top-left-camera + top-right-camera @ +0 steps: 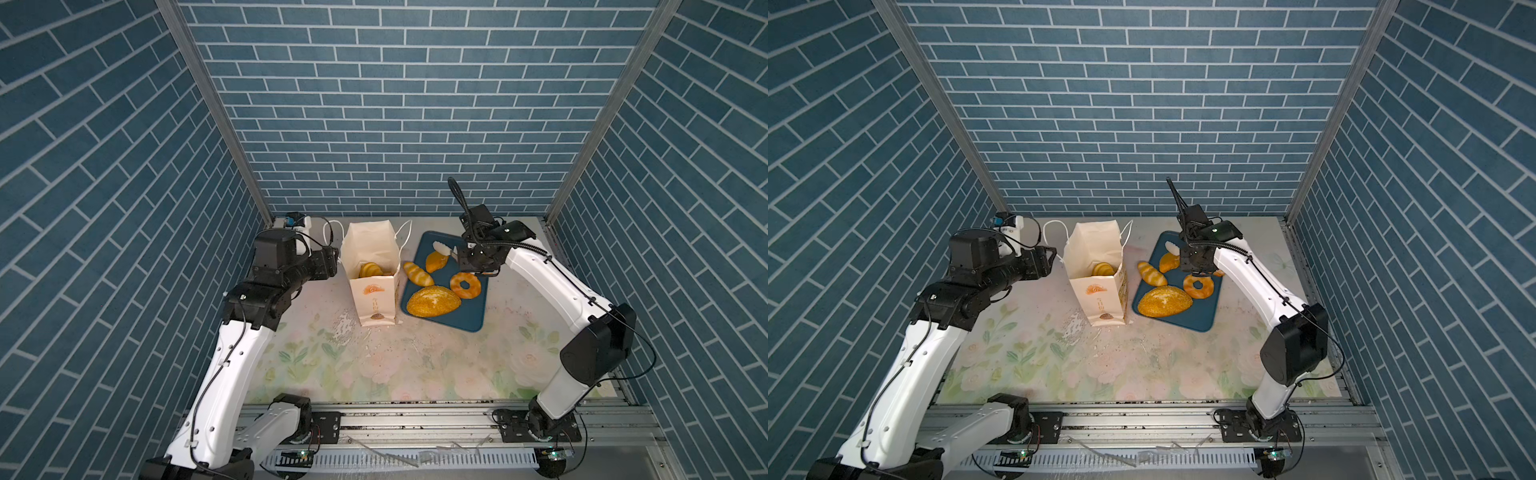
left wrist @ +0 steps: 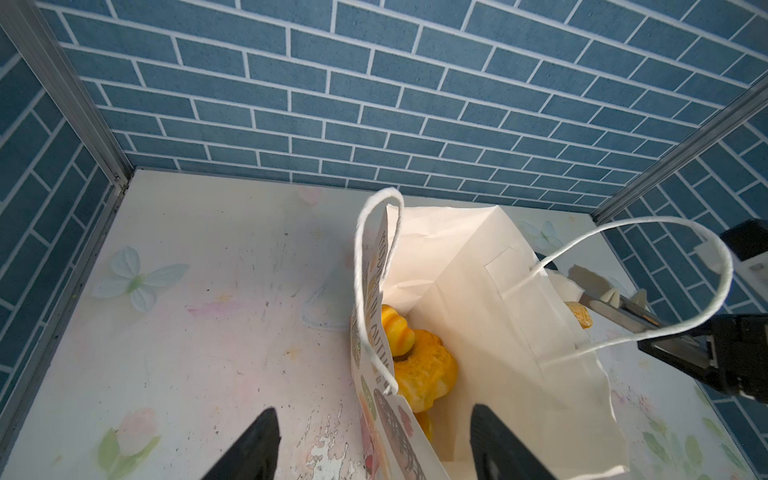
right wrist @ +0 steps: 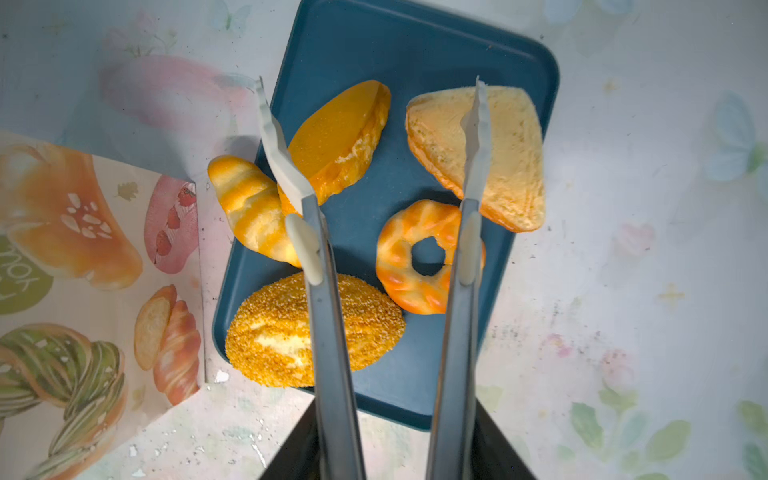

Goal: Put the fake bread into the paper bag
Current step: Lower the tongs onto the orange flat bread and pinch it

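Currently mid-load: left gripper (image 1: pixel 333 261) sits just beside the paper bag (image 1: pixel 374 299), fingers wide and holding nothing, the bag's side wall between them in the wrist view; some fake bread (image 1: pixel 370 270) lies inside. Five pieces sit on the tray (image 1: pixel 467 322): striped roll (image 1: pixel 417 273) overhanging its rim, plain bun (image 1: pixel 436 261), twisted ring (image 1: pixel 465 284), large loaf (image 1: pixel 433 301), tan triangle (image 3: pixel 511 166). Right gripper (image 1: pixel 473 259) clamps tongs (image 3: pixel 328 332), tips spread above bun and triangle; the next move likely calls for lowering, pinching one piece squarely, then carrying it over the bag mouth

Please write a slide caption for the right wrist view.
Open tongs hover above five fake breads on the blue tray.
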Action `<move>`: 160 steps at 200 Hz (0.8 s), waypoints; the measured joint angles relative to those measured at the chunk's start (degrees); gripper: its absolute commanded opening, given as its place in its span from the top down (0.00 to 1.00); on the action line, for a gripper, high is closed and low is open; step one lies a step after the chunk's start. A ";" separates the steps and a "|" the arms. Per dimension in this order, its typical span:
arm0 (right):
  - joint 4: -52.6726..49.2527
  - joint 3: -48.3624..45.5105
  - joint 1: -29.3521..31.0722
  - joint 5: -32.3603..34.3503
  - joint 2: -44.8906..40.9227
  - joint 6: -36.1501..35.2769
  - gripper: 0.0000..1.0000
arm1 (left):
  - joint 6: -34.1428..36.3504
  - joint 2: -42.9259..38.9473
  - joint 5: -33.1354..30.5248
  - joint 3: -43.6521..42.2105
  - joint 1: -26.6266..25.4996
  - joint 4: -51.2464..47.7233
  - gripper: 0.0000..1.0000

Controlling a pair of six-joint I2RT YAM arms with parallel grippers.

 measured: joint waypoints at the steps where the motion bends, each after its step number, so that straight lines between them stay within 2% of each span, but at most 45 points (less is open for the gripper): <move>1: 0.24 -0.22 -0.02 -0.09 0.04 0.20 0.51 | 0.00 -0.07 -0.02 -0.02 0.00 0.00 0.26; 68: 8.35 -3.28 -0.66 -5.79 3.02 5.44 0.51 | -0.04 -1.01 -0.66 -0.15 0.00 -0.02 0.26; 160: 10.75 -3.28 -0.63 -9.07 6.51 7.08 0.57 | -0.02 -1.27 -1.31 -0.15 0.00 -1.03 0.26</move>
